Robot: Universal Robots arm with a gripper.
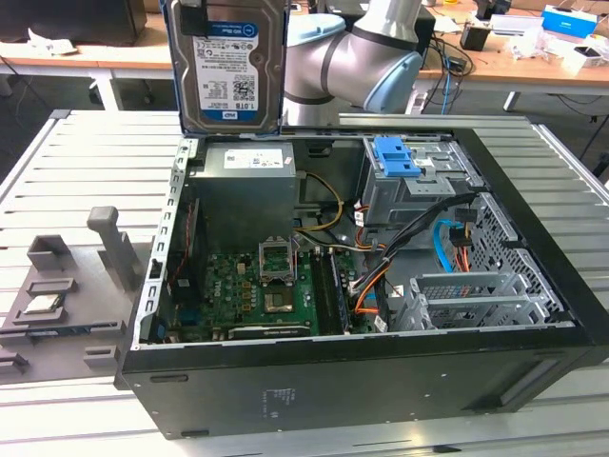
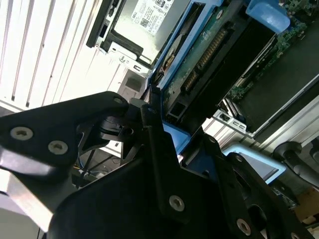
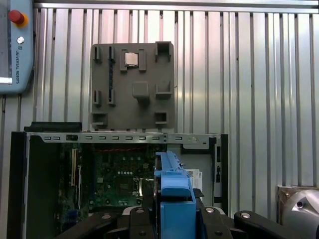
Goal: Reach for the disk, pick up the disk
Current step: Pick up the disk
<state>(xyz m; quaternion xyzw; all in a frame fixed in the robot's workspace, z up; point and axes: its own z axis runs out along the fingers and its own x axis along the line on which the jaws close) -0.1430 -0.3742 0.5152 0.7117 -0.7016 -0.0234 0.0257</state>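
Observation:
The disk (image 1: pixel 228 67) hangs upright in the air above the back left corner of the open computer case (image 1: pixel 381 345), its blue-and-white label facing the exterior view and a blue bracket along its side. My gripper (image 3: pixel 172 213) is shut on the disk; in the first wrist view the black fingers (image 3: pixel 144 215) sit on either side of the disk's blue bracket edge (image 3: pixel 172 186). The second wrist view shows the disk's circuit-board side (image 2: pixel 214 45) and blue bracket clamped at my gripper (image 2: pixel 158 124). The arm (image 1: pixel 352 57) reaches in from behind the case.
Inside the case lie the motherboard (image 1: pixel 257 286), a power supply (image 1: pixel 247 181), a blue latch piece (image 1: pixel 398 157) and drive cages (image 1: pixel 476 295). On the slatted table, a grey fixture tray (image 1: pixel 57 286) at the exterior view's left holds a small silver chip (image 1: pixel 43 305).

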